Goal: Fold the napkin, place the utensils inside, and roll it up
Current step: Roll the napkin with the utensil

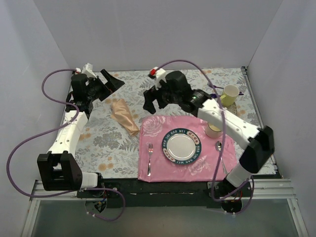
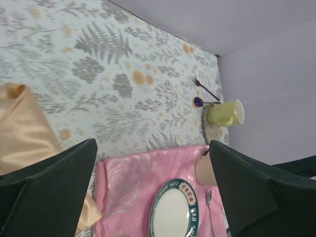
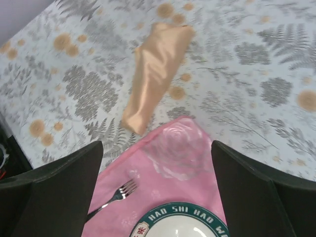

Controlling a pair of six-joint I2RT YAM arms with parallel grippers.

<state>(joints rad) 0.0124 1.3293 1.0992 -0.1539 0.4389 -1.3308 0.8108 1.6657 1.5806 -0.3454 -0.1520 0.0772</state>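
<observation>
The peach-gold napkin (image 1: 124, 116) lies rolled into a long bundle on the fern-print table, running diagonally, its near end at the far left corner of the pink mat. It also shows in the left wrist view (image 2: 22, 129) and the right wrist view (image 3: 156, 74). A dark slim fork shows beside the yellow cup at the back right. My left gripper (image 1: 111, 82) is open and empty, raised above the table behind the napkin (image 2: 153, 197). My right gripper (image 1: 149, 101) is open and empty, raised right of the napkin over the mat's far corner (image 3: 157, 192).
The pink rose-printed placemat (image 1: 168, 170) holds a green-rimmed plate (image 1: 183, 146), a silver fork (image 1: 149, 158), a silver spoon (image 1: 220, 150) and a beige cup (image 1: 213, 130). A yellow cup (image 1: 229, 94) on a coaster stands back right, with a purple spoon (image 2: 198, 102) and a dark slim fork (image 2: 206, 89) beside it.
</observation>
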